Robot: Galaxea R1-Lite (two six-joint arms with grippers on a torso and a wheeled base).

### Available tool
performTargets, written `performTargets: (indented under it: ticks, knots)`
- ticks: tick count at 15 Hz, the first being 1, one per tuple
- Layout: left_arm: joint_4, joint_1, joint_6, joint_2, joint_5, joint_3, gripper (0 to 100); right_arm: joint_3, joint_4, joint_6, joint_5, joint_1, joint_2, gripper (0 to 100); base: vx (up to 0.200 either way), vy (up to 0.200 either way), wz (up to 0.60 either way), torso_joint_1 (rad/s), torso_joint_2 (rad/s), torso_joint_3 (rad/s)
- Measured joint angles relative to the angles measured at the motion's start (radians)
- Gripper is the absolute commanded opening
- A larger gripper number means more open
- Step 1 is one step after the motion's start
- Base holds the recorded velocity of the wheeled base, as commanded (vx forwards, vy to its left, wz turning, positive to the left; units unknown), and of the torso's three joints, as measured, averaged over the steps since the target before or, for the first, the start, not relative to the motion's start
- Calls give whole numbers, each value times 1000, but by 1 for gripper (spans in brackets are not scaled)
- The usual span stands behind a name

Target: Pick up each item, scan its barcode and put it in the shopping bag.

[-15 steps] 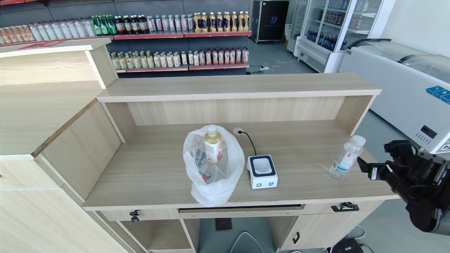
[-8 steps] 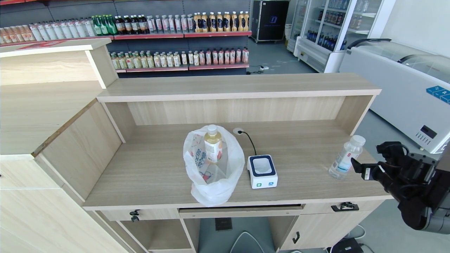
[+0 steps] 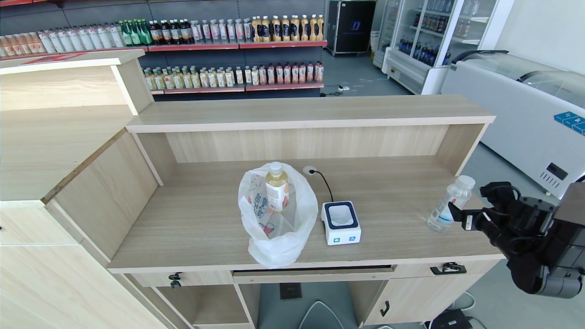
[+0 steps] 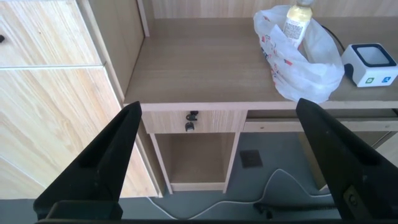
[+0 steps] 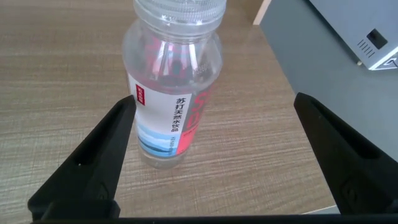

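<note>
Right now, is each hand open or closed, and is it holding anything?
Left hand: open, holding nothing.
Right hand: open, holding nothing, with the bottle just in front of it.

Bottle point(image 5: 173, 93) mid-frame, upright on the counter point(image 5: 249, 149), clear plastic with a red-and-blue label. Right gripper point(image 5: 214, 102) is spread wide, black fingers point(image 5: 87, 168) flanking the bottle, which sits closer to one. Grey floor point(image 5: 298, 43) beyond the counter edge, white freezer point(image 5: 373, 37) in the corner.
</note>
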Motion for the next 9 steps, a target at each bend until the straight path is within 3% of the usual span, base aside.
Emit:
performTargets:
  ticks: [9]
  knots:
    - [0,0,0,0,0,0,100,-85,6,2,2,32,66,100,0,0,0,0,0,0]
